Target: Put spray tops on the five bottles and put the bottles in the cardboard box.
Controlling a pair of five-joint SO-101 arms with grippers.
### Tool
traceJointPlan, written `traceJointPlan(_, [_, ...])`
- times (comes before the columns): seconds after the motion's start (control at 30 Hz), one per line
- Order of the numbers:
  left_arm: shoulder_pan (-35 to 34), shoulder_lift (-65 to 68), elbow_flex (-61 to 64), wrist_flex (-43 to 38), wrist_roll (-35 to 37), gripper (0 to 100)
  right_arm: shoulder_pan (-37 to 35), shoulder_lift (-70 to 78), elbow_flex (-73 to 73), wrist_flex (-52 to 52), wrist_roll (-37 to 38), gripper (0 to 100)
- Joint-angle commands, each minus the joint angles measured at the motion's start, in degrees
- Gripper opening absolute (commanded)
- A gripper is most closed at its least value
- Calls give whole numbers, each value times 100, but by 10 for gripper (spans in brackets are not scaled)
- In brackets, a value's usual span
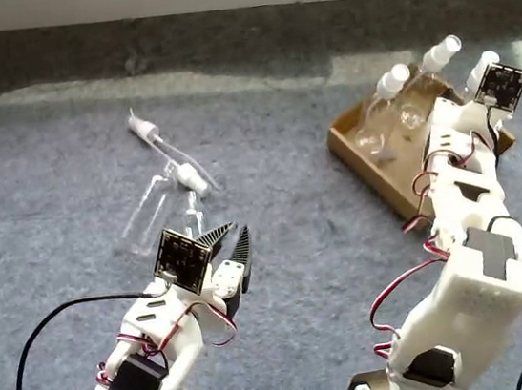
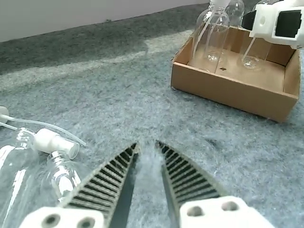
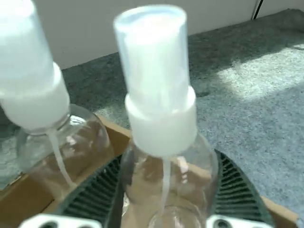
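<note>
Bottle at the right claw: clear, round-shouldered, upright in the cardboard box [image 1: 368,154], with a white screw collar, a frosted cylindrical spray top and a thin dip tube running down inside. The right claw [image 3: 166,164] is open around it, one black ribbed pad at each side of the body; the bottle's base is cut off at the frame edge. A neighbouring bottle [image 3: 52,152] of the same kind stands just beside it, its cap partly out of frame.

From above, three capped bottles [image 1: 393,78] stand together in the far part of the box, a shallow brown open tray with plain walls. The right arm [image 1: 462,188], of white plastic with red and black wires, reaches over the box and hides part of it.

Well apart from the box, two uncapped bottles [image 1: 147,210] lie on their sides on the grey carpet [image 1: 296,238], hard to make out because they are transparent. Two loose spray tops [image 1: 144,129] with long dip tubes lie by them, one of them [image 2: 56,142] at a bottle's neck.

The left claw [image 2: 147,144] sits low over the carpet near these bottles, its ribbed, pointed jaws spread and holding nothing.
</note>
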Motion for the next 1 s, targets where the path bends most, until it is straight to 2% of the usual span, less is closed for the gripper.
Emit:
traceJointPlan(0.0, [-66, -40, 101, 9, 26, 5, -31, -75, -198, -66, -44, 246])
traceJointPlan(0.2, [-66, -40, 101, 9, 26, 5, -4, -75, -198, -40, -9, 253])
traceJointPlan(0.37, [-66, -40, 101, 9, 26, 5, 4, -84, -198, -40, -9, 313])
traceJointPlan(0.6, [-66, -40, 101, 9, 26, 5, 4, -101, -198, -31, -9, 314])
traceJointPlan(0.97, [-66, -40, 101, 9, 26, 5, -40, -1235, -136, -31, -9, 314])
